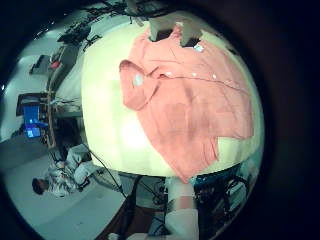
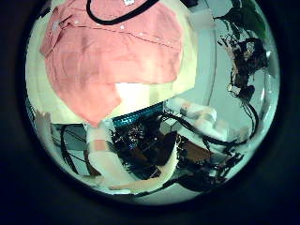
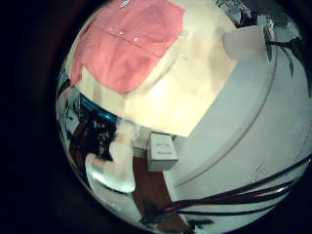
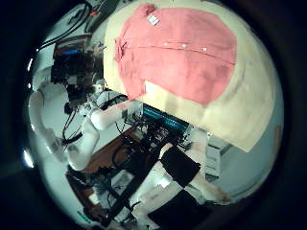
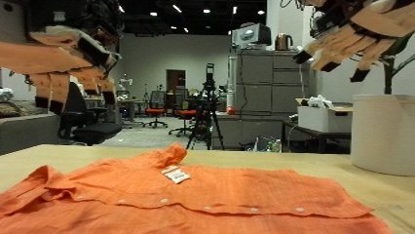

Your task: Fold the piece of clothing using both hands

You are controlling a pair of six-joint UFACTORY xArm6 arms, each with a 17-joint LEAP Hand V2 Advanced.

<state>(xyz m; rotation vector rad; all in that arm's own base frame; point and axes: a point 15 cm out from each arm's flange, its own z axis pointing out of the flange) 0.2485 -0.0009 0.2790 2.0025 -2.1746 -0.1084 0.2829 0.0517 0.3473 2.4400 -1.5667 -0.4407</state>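
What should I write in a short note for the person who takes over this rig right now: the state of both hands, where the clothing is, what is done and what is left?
Left hand: raised above the table, fingers relaxed, holding nothing.
Right hand: also raised, fingers spread, holding nothing.
Orange shirt: lies spread flat on the table, collar and tag up, buttoned front showing, one sleeve out to the side. Neither hand touches it.
Done: no fold visible yet.
Left: bring both hands down to the shirt, grasp it and fold it.
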